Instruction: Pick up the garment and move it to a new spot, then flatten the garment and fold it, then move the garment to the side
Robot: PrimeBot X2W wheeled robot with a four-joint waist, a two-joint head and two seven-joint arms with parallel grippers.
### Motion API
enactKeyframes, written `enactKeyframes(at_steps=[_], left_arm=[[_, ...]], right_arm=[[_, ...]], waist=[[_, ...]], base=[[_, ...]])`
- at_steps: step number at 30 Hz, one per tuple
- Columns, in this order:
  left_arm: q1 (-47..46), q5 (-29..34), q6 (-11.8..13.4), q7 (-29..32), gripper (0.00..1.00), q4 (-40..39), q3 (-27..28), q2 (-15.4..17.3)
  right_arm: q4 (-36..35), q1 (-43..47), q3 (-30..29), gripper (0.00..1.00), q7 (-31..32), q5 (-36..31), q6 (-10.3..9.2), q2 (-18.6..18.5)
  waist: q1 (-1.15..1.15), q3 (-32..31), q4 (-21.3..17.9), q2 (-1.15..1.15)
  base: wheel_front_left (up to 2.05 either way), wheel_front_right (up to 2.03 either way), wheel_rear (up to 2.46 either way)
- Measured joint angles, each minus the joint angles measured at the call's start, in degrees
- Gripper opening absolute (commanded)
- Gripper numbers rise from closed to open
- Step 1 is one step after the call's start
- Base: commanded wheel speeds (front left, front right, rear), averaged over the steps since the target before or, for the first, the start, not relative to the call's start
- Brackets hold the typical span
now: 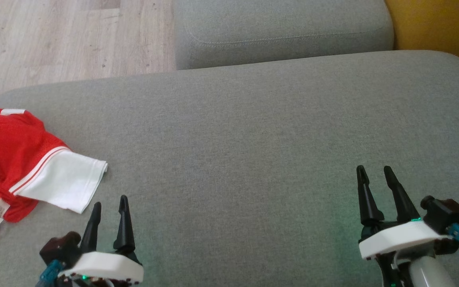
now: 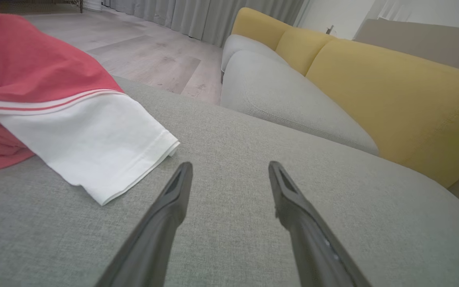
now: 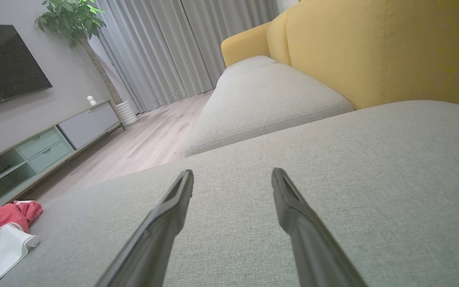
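While garment bunches at the cushion's left edge, left end effector gapes; right end effector likewise.

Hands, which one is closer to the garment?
The left hand, just short of the garment; the right hand sits far across the cushion.

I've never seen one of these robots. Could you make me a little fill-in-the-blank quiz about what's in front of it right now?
1. The red garment has a sleeve coloured ____.
2. It lies on the grey cushion, towards the robot's ____ side.
3. The left tool and right tool both stand ____, holding nothing.
4. The sofa back is coloured ____.
Missing words: white; left; open; yellow.
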Motion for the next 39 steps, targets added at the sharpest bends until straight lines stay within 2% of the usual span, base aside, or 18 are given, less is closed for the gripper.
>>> enactKeyframes(at_steps=[9, 23, 39], left_arm=[[0.02, 5.45, 0.07, -1.37, 1.0, 0.98, 0.13, 0.14], [0.18, 13.59, 0.57, -3.8, 1.0, 2.91, 2.08, 0.13], [0.18, 19.75, -0.58, -5.91, 1.0, 6.51, 5.26, -0.41]], right_arm=[[-0.08, 0.01, 0.45, 1.0, -1.3, -5.31, 0.0, 0.0], [1.0, 0.39, 0.93, 1.0, -3.78, -9.48, 0.0, 0.09], [3.92, 1.2, 2.32, 1.0, -5.84, -14.19, 0.0, 0.09]], waist=[[0.0, -0.08, -0.1, 0.0], [0.0, -0.38, -0.1, 0.0], [0.0, -0.56, 0.03, 0.0]], base=[[0.0, 0.0, 0.0], [0.0, 0.0, 0.0], [0.0, 0.0, 0.0]])
